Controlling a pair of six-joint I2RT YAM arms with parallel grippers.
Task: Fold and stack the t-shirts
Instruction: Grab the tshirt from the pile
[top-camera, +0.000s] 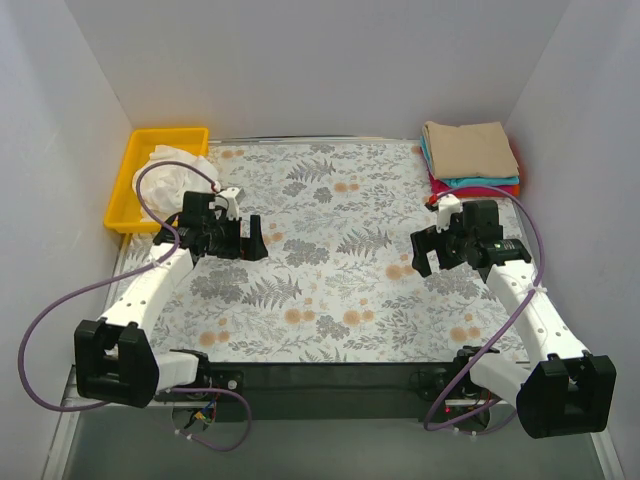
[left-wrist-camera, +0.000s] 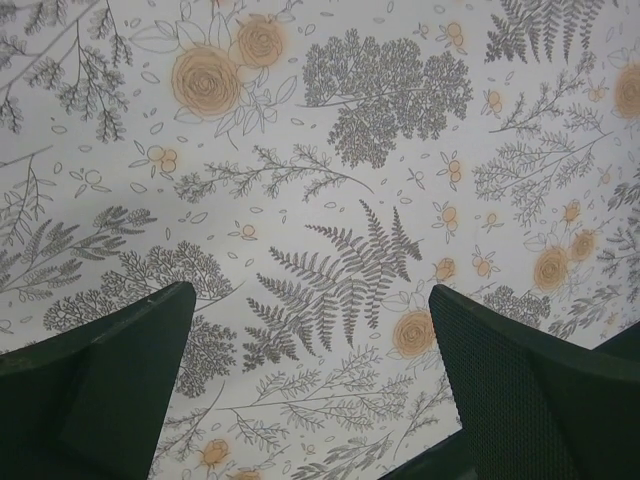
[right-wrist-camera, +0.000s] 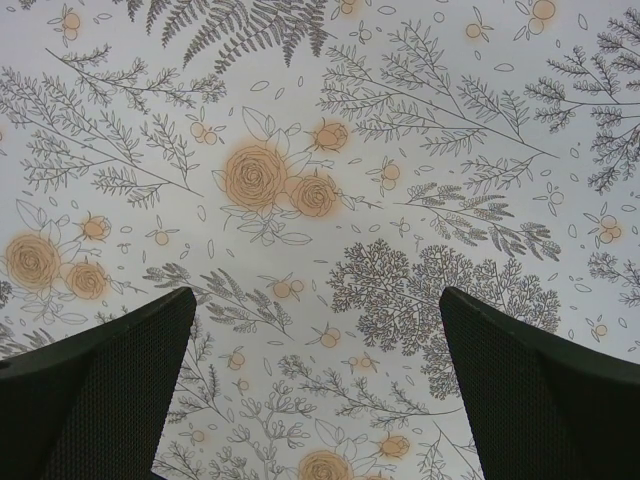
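A crumpled white t-shirt lies in the yellow bin at the back left. A stack of folded t-shirts sits at the back right: tan on top, teal and red under it. My left gripper is open and empty, hovering over the floral table cover in front of the bin; its wrist view shows only the cover. My right gripper is open and empty over the cover below the stack; its wrist view shows only the cover.
The floral table cover spans the table. White walls close in the back and both sides. Purple cables loop from both arms.
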